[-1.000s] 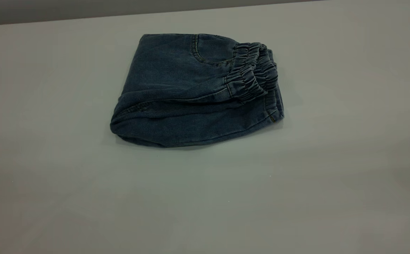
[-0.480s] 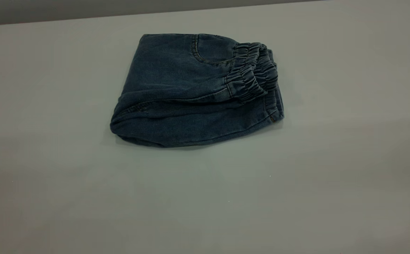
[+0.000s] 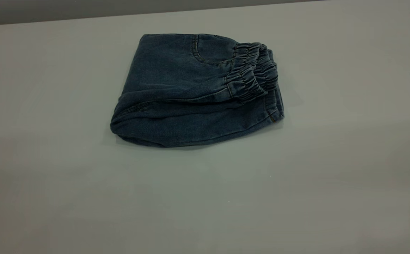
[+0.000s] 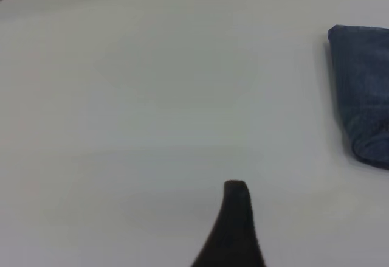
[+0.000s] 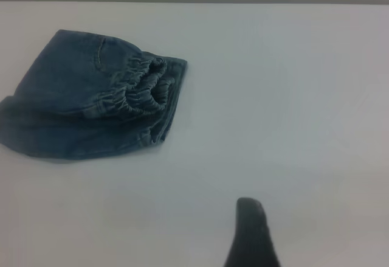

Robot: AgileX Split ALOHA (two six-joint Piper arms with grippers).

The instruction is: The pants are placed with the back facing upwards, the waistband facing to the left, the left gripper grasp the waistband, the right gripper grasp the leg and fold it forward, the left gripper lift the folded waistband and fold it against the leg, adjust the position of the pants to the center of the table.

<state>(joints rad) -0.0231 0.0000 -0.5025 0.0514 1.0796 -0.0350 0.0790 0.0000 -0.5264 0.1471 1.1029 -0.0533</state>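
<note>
The pants (image 3: 194, 95) lie folded into a compact bundle on the far middle of the tabletop (image 3: 205, 197), the waistband (image 3: 252, 72) gathered on top at the exterior view's right, over the leg (image 3: 190, 127) beneath. The tabletop is plain matte white-grey; a darker grey wall (image 3: 49, 8) runs behind its far edge. Each wrist view shows one dark fingertip — left hand (image 4: 234, 218), right hand (image 5: 252, 230) — well apart from the denim; whether either is spread, I cannot tell.
</note>
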